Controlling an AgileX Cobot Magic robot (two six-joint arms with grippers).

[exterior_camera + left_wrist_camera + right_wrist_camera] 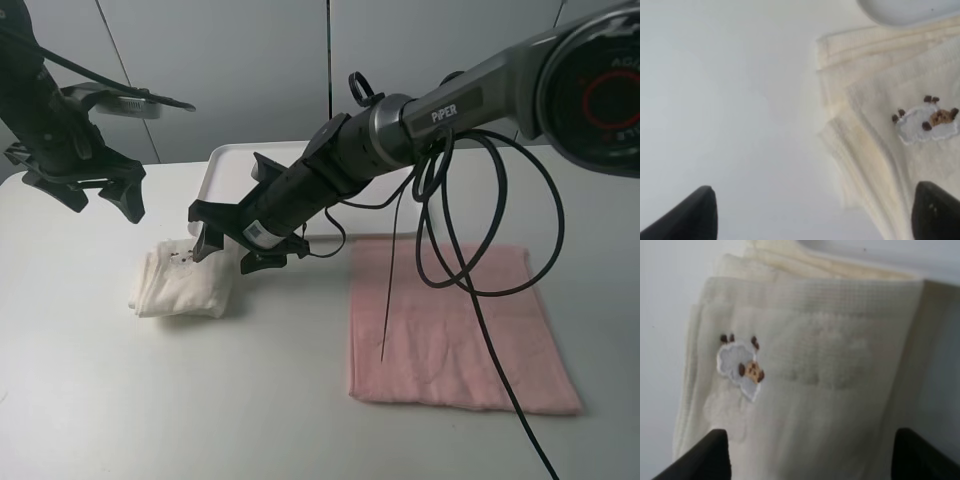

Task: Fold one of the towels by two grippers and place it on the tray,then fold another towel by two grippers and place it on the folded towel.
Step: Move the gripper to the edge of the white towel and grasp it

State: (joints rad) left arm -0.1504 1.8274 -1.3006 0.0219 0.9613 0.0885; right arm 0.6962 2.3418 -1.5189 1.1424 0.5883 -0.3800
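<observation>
Hiding part of tray [213, 180], right hand [229, 256] overlapping cream towel [178, 285]

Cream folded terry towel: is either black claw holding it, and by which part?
Cannot tell: right gripper straddles one end of the cream terry towel, jaws wide; the left gripper holds nothing.

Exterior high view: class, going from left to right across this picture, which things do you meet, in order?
In order: left gripper → cream towel → pink towel. The right gripper and tray overlap the cream towel's span, so they are left out.
</observation>
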